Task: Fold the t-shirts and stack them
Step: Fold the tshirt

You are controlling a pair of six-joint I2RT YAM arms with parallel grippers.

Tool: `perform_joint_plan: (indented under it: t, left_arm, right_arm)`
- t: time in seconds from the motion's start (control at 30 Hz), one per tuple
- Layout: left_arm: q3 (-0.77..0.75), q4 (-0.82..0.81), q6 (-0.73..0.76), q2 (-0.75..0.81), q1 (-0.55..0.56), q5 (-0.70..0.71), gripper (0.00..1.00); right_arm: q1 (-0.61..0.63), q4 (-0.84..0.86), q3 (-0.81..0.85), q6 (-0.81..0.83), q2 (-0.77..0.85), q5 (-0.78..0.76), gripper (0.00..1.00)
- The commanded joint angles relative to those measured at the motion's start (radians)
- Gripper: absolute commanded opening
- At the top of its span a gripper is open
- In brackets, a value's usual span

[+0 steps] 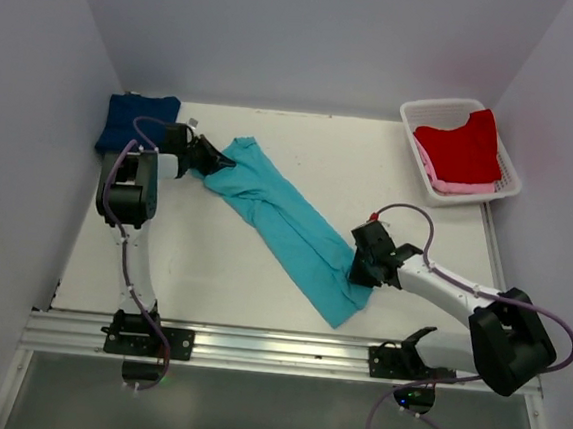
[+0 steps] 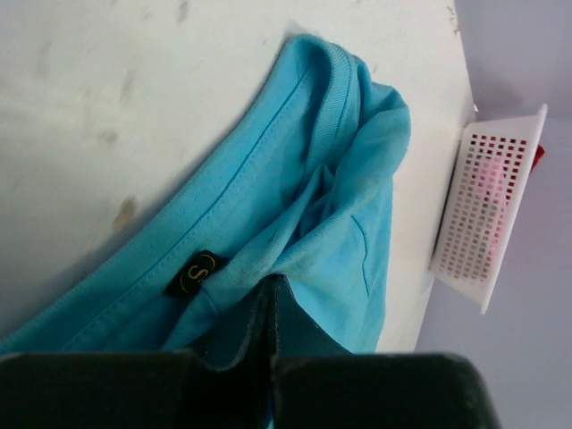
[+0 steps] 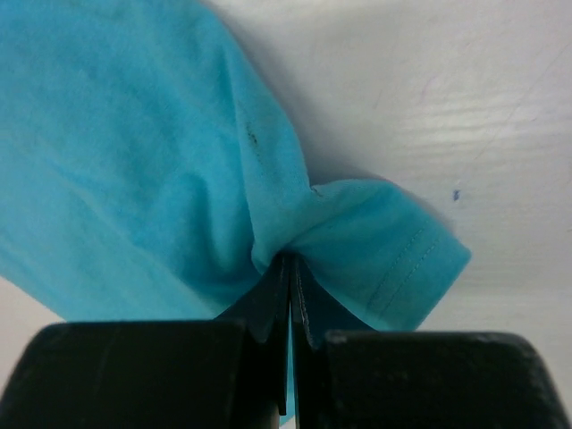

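In the view from above, the turquoise shirt (image 1: pixel 286 225) lies as a long, twisted band across the table (image 1: pixel 371 162), running from about 10 o'clock of the table's middle down to about 5 o'clock. The left gripper (image 1: pixel 211 158) is at its far end and the right gripper (image 1: pixel 362 269) is at its near end, each with its jaws on the cloth. A folded navy shirt (image 1: pixel 139 121) sits in the far left corner at 10 o'clock, just behind the left gripper. At 2 o'clock a white basket (image 1: pixel 437 104) holds a red shirt (image 1: pixel 460 149) lying on a pink shirt (image 1: pixel 454 187).

From the left wrist, we see the left gripper (image 2: pixel 271 290) with its fingers pressed together on a fold of the turquoise shirt (image 2: pixel 304 197) near the collar. A black label (image 2: pixel 197 273) marked S lies at 9 o'clock of the fingertips. The basket (image 2: pixel 492 223) stands at 3 o'clock, well apart from the cloth.

From the right wrist, the right gripper (image 3: pixel 290 268) is pinched tight on the turquoise shirt (image 3: pixel 134 161), with no gap between the fingers. The cloth bunches at the tips, and a stitched hem fans out toward 4 o'clock over the bare table (image 3: pixel 447 98).
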State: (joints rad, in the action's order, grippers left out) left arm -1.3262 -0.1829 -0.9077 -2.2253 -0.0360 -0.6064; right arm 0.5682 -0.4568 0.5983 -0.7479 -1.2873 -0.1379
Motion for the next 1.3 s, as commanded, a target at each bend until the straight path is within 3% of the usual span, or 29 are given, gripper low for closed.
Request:
perform_joint_plan:
  t: [0.0,0.23,0.4,0.57,0.7,0.77,0.9,1.0,1.1,1.13,1.2,1.23,1.27]
  left_arm:
    - [-0.126,0.063,0.009,-0.141,0.015,-0.055,0.00]
    - [-0.415,0.019,-0.057,-0.347,0.027,-0.208,0.00]
    - [-0.504,-0.208,-0.216,-0.453,0.027,-0.329,0.04]
    - [-0.666,-0.438,-0.439,-0.595,0.054,-0.424,0.19]
    - [-0.757,-0.577,-0.551,-0.665,0.064,-0.418,0.34]
    - [-0.798,-0.650,-0.624,-0.689,0.067,-0.411,0.36]
    - [-0.742,-0.942,-0.737,-0.614,0.065,-0.400,0.47]
    - [-0.540,-0.933,-0.610,-0.383,0.053,-0.389,0.55]
    - [-0.349,-0.639,-0.163,-0.064,0.051,-0.310,0.60]
    - [-0.319,-0.380,0.104,0.014,0.056,-0.256,0.63]
    - [-0.254,-0.109,0.316,0.218,0.094,0.006,0.68]
    - [-0.233,-0.064,0.420,0.271,0.113,0.095,0.68]
    - [-0.199,-0.040,0.437,0.355,0.131,0.220,0.68]
  right_arm:
    - [0.064,-0.026,-0.061,-0.111,0.039,0.066,0.00]
    - [0.237,-0.059,-0.043,-0.195,0.105,0.075,0.00]
    - [0.320,-0.027,-0.014,-0.218,0.097,0.130,0.00]
    - [0.444,-0.032,0.056,-0.246,0.033,0.141,0.00]
    - [0.522,-0.026,0.103,-0.280,-0.012,0.141,0.00]
    - [0.556,-0.023,0.121,-0.278,-0.033,0.141,0.00]
    - [0.579,-0.040,0.221,-0.187,-0.049,0.078,0.00]
    - [0.581,-0.092,0.334,-0.084,-0.053,-0.003,0.00]
    - [0.579,-0.131,0.452,0.039,-0.066,-0.077,0.07]
    - [0.576,-0.138,0.483,0.073,-0.084,-0.148,0.24]
    - [0.573,-0.176,0.592,0.164,-0.115,-0.227,0.40]
    - [0.565,-0.184,0.627,0.198,-0.157,-0.286,0.55]
    - [0.559,-0.184,0.685,0.229,-0.177,-0.322,0.62]
